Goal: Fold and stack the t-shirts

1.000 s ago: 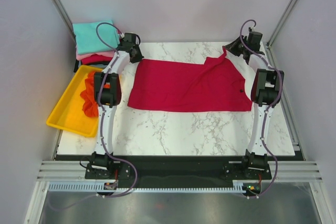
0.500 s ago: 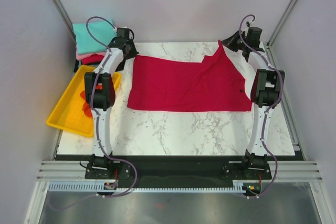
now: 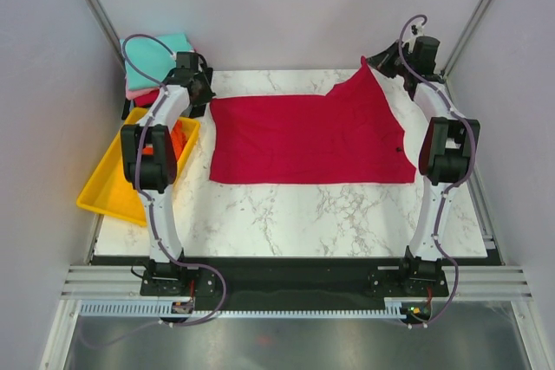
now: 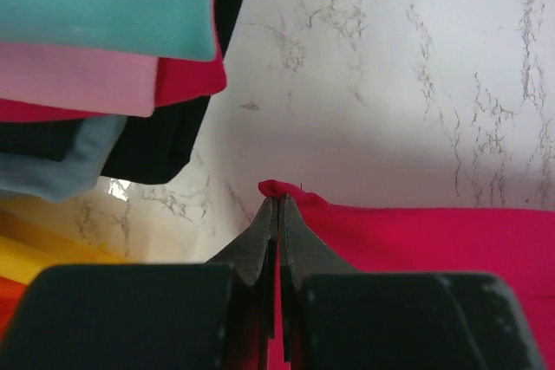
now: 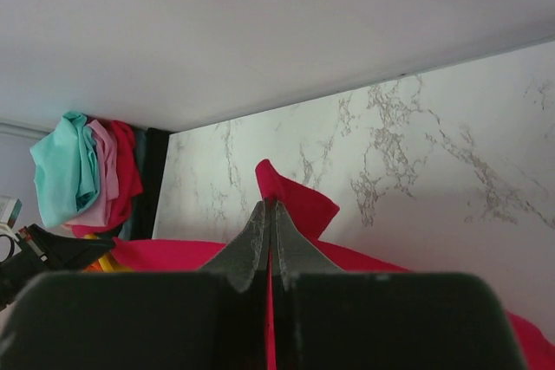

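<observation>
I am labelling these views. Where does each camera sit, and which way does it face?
Top external: above and behind the robot, looking down on the table; left arm and right arm show whole.
Left wrist: on the left arm, looking along the left gripper, shut on the crimson t-shirt, toward the folded stack.
Right wrist: on the right arm, looking leftward over the right gripper, shut on the shirt's other corner.
Shared: all three show the crimson t-shirt and the folded stack.
</observation>
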{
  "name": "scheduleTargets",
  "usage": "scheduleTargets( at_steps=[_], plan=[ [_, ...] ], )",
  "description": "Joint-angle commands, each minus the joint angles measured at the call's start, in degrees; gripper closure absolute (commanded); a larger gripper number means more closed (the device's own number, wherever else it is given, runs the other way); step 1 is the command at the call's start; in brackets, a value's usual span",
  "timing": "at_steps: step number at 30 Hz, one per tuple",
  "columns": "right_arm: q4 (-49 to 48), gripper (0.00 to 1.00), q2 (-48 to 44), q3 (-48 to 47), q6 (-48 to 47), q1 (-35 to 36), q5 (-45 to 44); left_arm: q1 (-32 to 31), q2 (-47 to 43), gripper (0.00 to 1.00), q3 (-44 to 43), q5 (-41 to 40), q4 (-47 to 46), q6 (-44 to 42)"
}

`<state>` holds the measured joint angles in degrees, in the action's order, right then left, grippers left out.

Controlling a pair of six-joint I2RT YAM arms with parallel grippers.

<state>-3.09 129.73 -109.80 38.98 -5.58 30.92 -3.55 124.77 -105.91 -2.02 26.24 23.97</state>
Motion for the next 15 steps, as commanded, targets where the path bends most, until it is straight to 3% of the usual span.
scheduleTargets(
  at_steps=[1, 15],
  plan=[
    [-1.7, 1.00, -3.3, 2.0, -0.9, 0.1, 1.3, 1.4, -5.0, 0.98, 1.4, 0.4, -3.0, -0.3],
    [-4.1, 1.00, -13.9, 16.2, -3.1, -0.8, 0.2, 1.4, -8.5, 0.98, 7.7, 8.3, -3.6, -2.5]
  ],
)
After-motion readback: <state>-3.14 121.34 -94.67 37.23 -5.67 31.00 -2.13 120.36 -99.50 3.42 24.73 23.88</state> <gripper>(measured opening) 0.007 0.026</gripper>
